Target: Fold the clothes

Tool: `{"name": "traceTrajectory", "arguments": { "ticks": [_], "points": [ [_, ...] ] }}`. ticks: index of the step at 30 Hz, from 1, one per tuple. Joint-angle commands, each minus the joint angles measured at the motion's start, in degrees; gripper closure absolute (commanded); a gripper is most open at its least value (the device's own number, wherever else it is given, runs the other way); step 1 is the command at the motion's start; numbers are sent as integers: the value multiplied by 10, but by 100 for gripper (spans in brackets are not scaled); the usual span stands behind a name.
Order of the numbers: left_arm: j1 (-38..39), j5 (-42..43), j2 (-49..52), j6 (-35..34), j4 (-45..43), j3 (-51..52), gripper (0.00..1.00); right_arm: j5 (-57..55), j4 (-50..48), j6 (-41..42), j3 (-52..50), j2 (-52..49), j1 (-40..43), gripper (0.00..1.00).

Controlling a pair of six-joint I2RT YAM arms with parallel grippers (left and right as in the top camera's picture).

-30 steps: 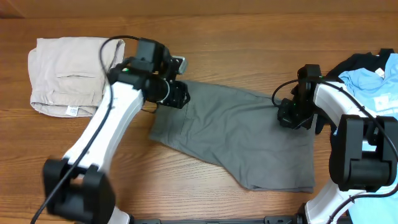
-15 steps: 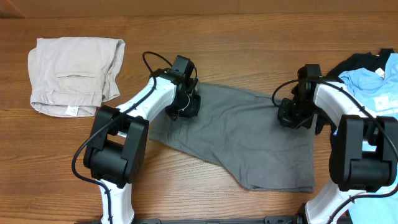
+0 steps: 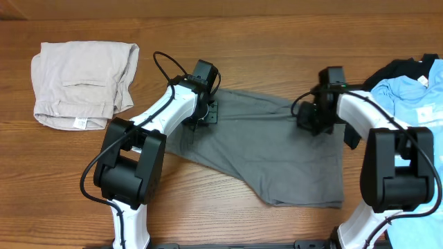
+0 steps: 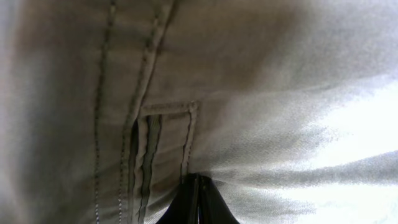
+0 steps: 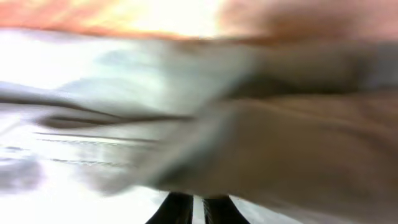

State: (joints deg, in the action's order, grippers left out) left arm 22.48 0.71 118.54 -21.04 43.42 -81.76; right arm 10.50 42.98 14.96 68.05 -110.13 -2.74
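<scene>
Medium-grey cotton shorts (image 3: pixel 270 155) lie spread on the brown wooden table (image 3: pixel 277 41). The left gripper (image 3: pixel 205 114) sits at their upper left corner, its 2 fingers (image 4: pixel 208 208) pressed together, pinching the grey cloth. The right gripper (image 3: pixel 309 117) sits at their upper right edge; blur hides whether its fingers (image 5: pixel 179 208) grip. Folded beige shorts (image 3: pixel 83 83) lie well left of the grey shorts; a light blue T-shirt (image 3: pixel 415 100) and a black garment (image 3: pixel 398 69) lie just right of them
</scene>
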Motion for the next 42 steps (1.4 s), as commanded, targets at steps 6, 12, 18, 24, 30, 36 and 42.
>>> {"name": "traceTrajectory", "arguments": {
  "ticks": [6, 12, 18, 24, 30, 36, 42],
  "points": [
    [-23, -50, 23, -31, 0, 29, 96, 12, -74, 0, -5, -18, -49, 89],
    [-23, 50, 0, 20, 2, -6, 96, 36, -37, 0, 32, -12, -42, 91],
    [-16, 114, -69, 34, 3, -56, 96, 35, 102, -2, 137, 14, -19, 93],
    [-14, 65, -74, 67, 16, -50, 96, -57, 263, 13, 185, 29, 5, 96],
    [-15, -16, -15, 67, 2, -34, 96, -115, 246, 53, 128, 28, 37, 96],
    [-17, -17, 53, 62, -31, -34, 96, -131, 121, 52, 48, 27, 51, 96],
    [-25, -40, 65, 39, -25, -34, 96, -132, -10, 52, -43, 27, 51, 96]
  ]
}}
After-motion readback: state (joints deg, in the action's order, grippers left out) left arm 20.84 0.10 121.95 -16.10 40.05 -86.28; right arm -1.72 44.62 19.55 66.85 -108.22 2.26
